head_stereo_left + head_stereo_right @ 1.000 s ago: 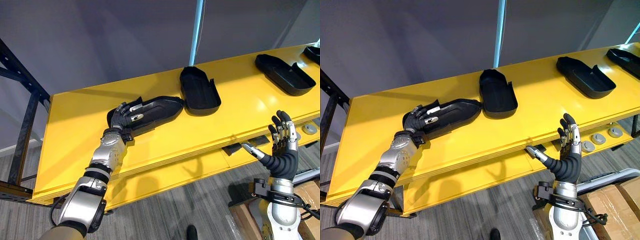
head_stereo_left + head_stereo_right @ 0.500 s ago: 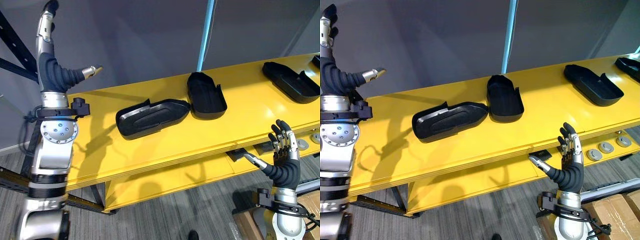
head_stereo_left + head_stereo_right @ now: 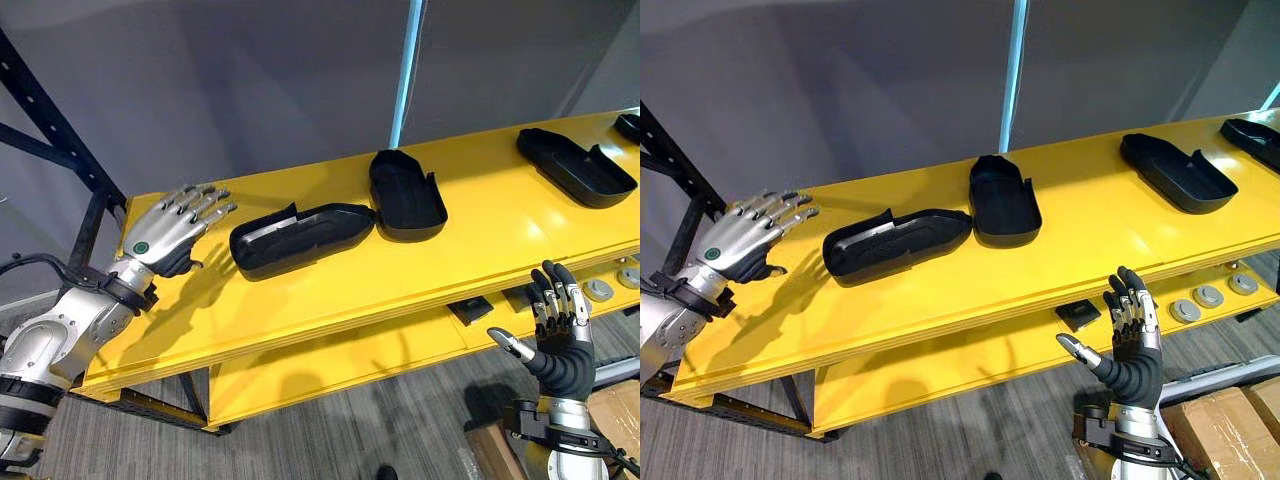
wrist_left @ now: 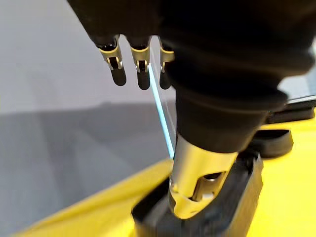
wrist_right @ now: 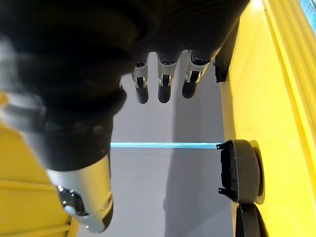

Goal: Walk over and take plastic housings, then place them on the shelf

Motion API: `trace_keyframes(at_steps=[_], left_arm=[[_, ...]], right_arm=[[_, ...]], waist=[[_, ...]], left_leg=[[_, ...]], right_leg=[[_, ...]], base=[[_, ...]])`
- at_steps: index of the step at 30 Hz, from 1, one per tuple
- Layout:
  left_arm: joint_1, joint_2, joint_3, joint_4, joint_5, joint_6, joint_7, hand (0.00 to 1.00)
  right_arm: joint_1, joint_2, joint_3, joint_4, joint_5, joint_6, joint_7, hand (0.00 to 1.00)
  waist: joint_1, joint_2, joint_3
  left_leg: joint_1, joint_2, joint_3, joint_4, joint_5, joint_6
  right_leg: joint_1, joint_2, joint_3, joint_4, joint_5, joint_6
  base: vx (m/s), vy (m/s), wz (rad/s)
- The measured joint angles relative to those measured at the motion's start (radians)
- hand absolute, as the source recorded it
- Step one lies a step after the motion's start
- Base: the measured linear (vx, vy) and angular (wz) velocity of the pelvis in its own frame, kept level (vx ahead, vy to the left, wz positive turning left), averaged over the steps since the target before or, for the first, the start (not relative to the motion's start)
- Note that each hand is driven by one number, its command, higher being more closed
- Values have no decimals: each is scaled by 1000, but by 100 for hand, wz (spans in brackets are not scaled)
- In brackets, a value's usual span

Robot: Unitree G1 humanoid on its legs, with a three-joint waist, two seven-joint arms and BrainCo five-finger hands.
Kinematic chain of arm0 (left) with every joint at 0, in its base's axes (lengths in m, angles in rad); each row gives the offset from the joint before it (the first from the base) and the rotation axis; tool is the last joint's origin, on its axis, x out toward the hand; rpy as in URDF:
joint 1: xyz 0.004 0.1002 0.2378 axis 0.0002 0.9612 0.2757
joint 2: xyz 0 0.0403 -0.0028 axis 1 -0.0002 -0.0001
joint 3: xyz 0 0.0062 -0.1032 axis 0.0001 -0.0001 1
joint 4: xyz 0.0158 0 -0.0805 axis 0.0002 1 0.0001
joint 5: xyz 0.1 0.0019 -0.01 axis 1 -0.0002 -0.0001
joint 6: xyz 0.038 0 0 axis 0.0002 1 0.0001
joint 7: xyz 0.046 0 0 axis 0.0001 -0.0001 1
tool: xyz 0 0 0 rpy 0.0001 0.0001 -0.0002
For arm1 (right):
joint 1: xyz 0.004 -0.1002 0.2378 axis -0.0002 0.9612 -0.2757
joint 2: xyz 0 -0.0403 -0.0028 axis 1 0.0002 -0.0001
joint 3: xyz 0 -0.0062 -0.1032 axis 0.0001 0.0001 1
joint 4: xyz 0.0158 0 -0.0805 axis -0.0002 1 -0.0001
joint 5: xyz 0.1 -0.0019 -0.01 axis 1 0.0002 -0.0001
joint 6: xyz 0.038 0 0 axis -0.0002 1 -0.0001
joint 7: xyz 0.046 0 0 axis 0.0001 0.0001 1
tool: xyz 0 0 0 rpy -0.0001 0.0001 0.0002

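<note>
I see the left robot hand (image 3: 160,235) spread open, fingers straight and holding nothing, over the left end of the yellow shelf (image 3: 330,290). The nearest housing (image 3: 300,235) lies on the shelf top just beside its fingertips, not touching them. A second housing (image 3: 405,195) sits at that one's far end, and a third housing (image 3: 575,167) lies well to the right. The right robot hand (image 3: 555,335) is also open and empty, fingers up, below the shelf's front edge.
</note>
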State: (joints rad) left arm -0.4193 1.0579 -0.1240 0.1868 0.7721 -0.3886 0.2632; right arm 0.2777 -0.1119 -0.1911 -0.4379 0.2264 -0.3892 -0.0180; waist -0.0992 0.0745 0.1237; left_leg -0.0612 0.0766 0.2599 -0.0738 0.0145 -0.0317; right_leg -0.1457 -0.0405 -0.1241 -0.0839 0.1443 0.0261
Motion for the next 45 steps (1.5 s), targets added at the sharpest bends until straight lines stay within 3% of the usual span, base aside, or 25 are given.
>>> trace_keyframes(at_steps=[16, 17, 24, 33, 38, 41, 45], left_arm=[[-110, -35, -185, 197, 15, -7, -29, 0], [-119, -42, -191, 209, 18, -6, -29, 100], [-238, -56, -265, 297, 37, 14, 5, 100], [-280, -81, -289, 333, 6, 20, 2, 100], [-188, -145, -161, 301, -55, 23, -63, 100], [-93, -208, -52, 238, -145, 31, -119, 100], [-17, -325, 61, 131, -231, 91, -173, 100]], right_arm=[[-12, 3, 19, 0, -1, -5, -42, 0], [-12, 3, 19, 0, -1, -5, -42, 0], [-61, -4, 45, -1, 0, -5, -52, 0], [-76, -11, 55, -1, 0, -5, -58, 0], [-65, 8, 53, -1, -1, -5, -57, 0], [-37, 35, 47, 0, -1, -4, -53, 0], [-13, 76, 35, 32, -6, 10, -39, 0]], waist=[[-26, -3, 4], [-27, -3, 5], [-30, -27, 37], [-29, -32, 46], [-29, -32, 50], [-24, -30, 54], [-3, -30, 54]], left_leg=[[-66, -1, 11, 1, 9, 0], [-66, -1, 12, 1, 9, 0], [-95, 5, 42, 3, 13, -5], [-94, 3, 42, 3, 13, -5], [-69, 3, 41, 3, 14, -3], [-54, 4, 24, 2, 14, -3], [-40, 4, 7, -2, 15, -2]], right_leg=[[-71, 4, 12, 0, 10, -3], [-72, 4, 16, 0, 10, -3], [-114, 6, 53, -1, 26, -9], [-113, 4, 55, -1, 30, -7], [-87, 4, 51, 0, 32, -5], [-66, 5, 32, -1, 31, -5], [-45, 5, 17, -1, 31, -5]], base=[[-4, 0, -1], [-14, 5, -12], [-23, 7, -13], [0, 1, -1], [1, 5, 1], [-17, 23, 14], [-44, 20, 14]])
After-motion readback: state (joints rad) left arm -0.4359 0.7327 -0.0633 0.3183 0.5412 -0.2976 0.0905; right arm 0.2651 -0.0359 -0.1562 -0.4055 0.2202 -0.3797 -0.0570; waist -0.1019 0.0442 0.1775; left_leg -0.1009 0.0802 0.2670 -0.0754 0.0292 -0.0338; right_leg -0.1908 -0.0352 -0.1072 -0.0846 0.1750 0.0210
